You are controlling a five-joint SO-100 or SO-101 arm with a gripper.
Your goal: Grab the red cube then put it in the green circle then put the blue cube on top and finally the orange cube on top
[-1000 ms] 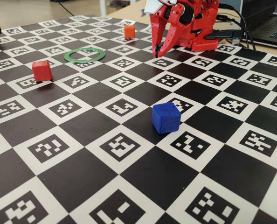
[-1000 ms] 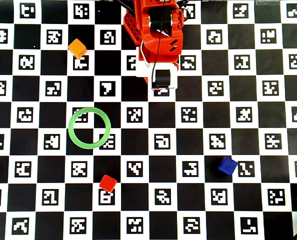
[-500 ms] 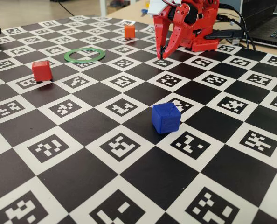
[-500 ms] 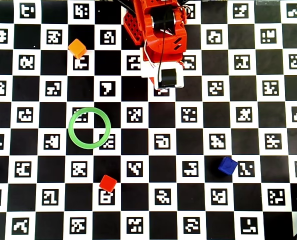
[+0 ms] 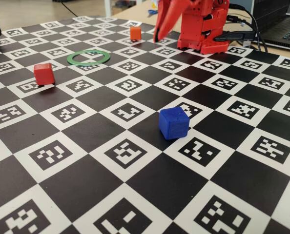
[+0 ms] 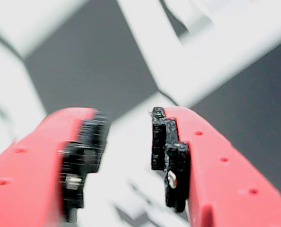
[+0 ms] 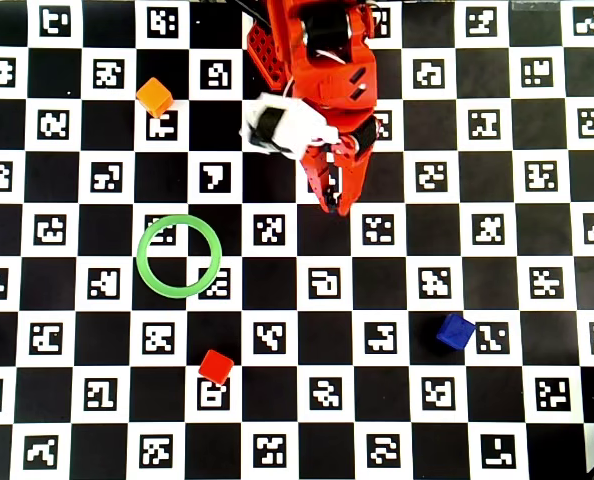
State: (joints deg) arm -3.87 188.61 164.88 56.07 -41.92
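red cube (image 7: pixel 216 366) — alone, below green circle (image 7: pixel 179 255) | hand (image 7: pixel 331 208) — slightly spread, empty, above board

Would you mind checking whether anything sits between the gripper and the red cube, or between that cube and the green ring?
Nothing visible does. In the overhead view, only bare checkerboard lies between the gripper and the red cube, and between that cube and the green circle. The blue cube and orange cube sit well aside.

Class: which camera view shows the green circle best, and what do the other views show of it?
The overhead view: the green circle appears whole and round, empty inside. The fixed view shows the same ring flattened by the slant and far off. The wrist view shows none of it, only the gripper and blurred checkerboard.
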